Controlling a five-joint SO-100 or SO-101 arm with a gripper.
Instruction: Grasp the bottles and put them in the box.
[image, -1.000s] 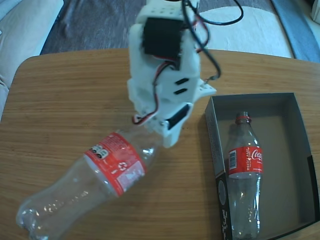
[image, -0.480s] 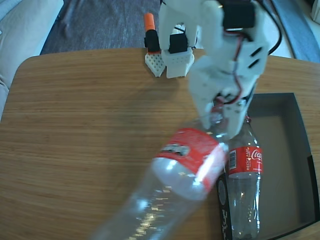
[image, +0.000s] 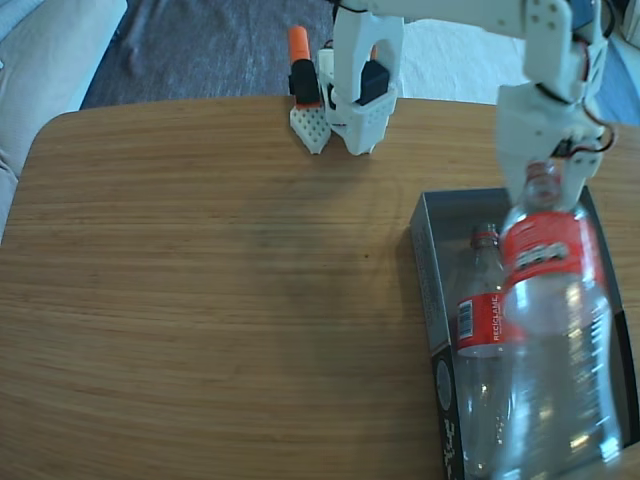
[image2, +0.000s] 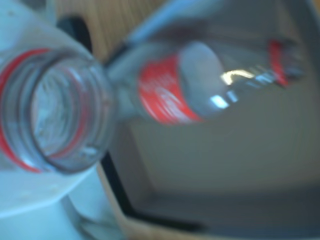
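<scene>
Your white pincer (image: 545, 185) grips a clear, red-labelled bottle (image: 555, 340) by its neck above the shallow cardboard box (image: 425, 260), where another bottle (image: 478, 330) lies.

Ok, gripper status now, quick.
Gripper: closed on the neck of a Coca-Cola bottle, held above the box where the other bottle lies.
</scene>
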